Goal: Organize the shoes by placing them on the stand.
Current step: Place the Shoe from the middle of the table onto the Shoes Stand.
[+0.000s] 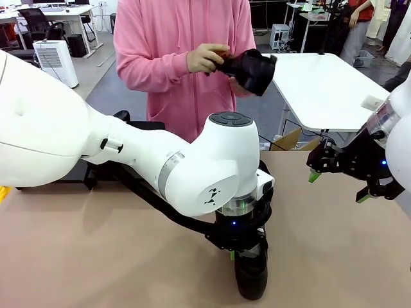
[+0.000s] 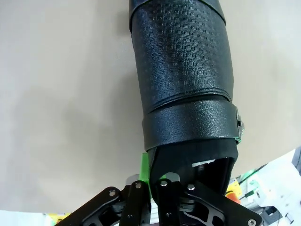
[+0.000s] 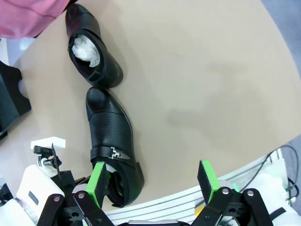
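L gripper (image 1: 247,256) clamped on heel-collar wall of shoe (image 1: 252,279) at tabletop's (image 1: 96,256) near edge, R gripper (image 1: 338,187) fingers apart, empty, by right edge; leather prob. stiff, glossy/slippery, lightish, so collar pinch seems apt.

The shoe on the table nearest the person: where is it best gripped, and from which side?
Probably the heel rim of the shoe, from above: one finger into the opening behind the paper, one outside. It stands on its sole, opening up, and the glossy toe is rounded, likely slippery.
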`<state>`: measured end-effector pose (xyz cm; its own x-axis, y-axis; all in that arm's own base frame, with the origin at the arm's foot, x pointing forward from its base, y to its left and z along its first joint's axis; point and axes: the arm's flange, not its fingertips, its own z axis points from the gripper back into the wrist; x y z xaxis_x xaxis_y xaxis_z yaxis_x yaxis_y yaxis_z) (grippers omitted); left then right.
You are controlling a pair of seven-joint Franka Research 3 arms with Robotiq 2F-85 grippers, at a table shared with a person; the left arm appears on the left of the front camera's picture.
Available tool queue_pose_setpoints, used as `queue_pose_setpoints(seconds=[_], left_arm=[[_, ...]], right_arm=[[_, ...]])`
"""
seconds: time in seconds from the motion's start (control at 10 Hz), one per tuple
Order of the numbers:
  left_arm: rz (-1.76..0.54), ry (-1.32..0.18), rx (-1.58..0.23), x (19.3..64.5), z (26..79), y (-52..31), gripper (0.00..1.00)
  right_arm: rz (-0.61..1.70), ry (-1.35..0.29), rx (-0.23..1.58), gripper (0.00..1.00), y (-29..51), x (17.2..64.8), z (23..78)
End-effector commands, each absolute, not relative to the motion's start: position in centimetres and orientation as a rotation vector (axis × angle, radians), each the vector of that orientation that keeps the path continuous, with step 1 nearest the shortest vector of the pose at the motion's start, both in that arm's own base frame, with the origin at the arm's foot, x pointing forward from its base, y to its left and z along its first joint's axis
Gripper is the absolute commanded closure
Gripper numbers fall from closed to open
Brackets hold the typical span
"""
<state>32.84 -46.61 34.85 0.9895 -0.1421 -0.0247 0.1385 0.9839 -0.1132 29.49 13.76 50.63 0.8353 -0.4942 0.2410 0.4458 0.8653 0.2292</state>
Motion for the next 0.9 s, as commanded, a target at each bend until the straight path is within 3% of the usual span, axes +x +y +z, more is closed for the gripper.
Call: queue_pose_setpoints(seconds=[0.0, 0.4, 0.8], left_arm=[[-0.182, 0.076, -0.13, 33.1, 35.2, -45.9, 1.0], [-0.2, -0.089, -0.213, 29.9, 44.7, -37.6, 1.0], [-0.19, -0.225, -0.156, 36.0, 49.7, -28.6, 1.0]], right_arm=[[-0.488, -0.305, 0.189, 0.0, 13.7, 29.9, 50.7], [-0.488, -0.305, 0.189, 0.0, 13.7, 29.9, 50.7], [-0.488, -0.305, 0.189, 0.0, 13.7, 29.9, 50.7]])
